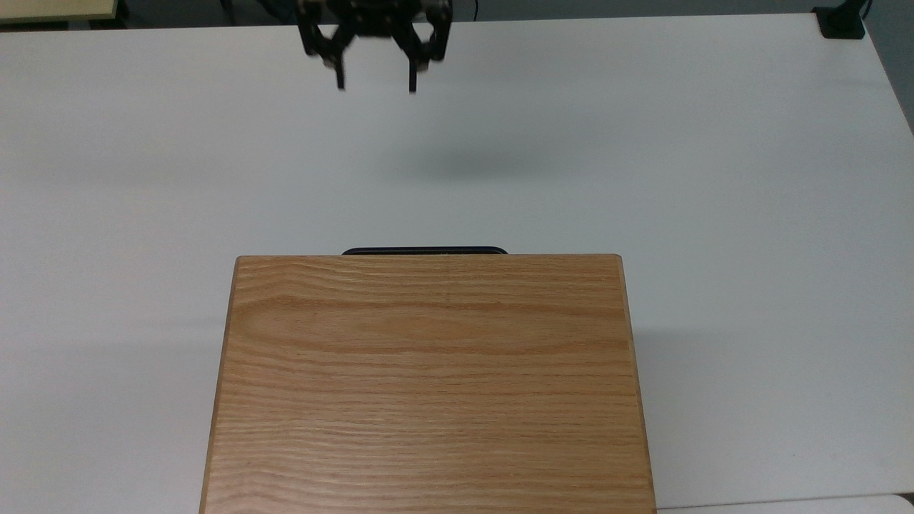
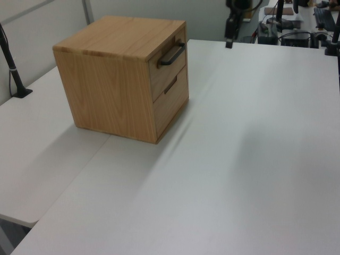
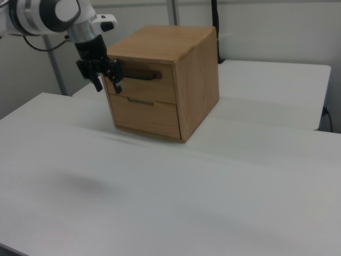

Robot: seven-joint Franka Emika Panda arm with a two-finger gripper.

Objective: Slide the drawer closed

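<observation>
The pincer [image 1: 375, 88] is seen in the top view near the upper edge, its two black fingers [image 1: 340, 77] spread apart with nothing held between them. It hangs above the white table [image 1: 714, 178], and a soft shadow is cast on the table surface between the pincer and the cabinet [image 1: 428, 385].

The drawer [image 2: 169, 62] is found well apart from the pincer, in the upper slot of the oak-grain cabinet. In the left view its front panel is seen flush with the cabinet face, and its black bar handle [image 2: 172, 54] stands out toward the side where the pincer [image 2: 229, 33] hangs, near the left view's upper edge. In the top view the handle [image 1: 425, 250] is seen as a thin dark strip at the cabinet's far edge, directly below the pincer and slightly toward the top view's right of it.

In the right view the pincer [image 3: 106, 84] is seen in front of the cabinet's drawer face, overlapping the left end of the handle [image 3: 139, 76] as pictured; the fingers are parted there too. A second, lower drawer front [image 3: 146, 114] with a small recessed pull is seen beneath the upper drawer, likewise shut.
</observation>
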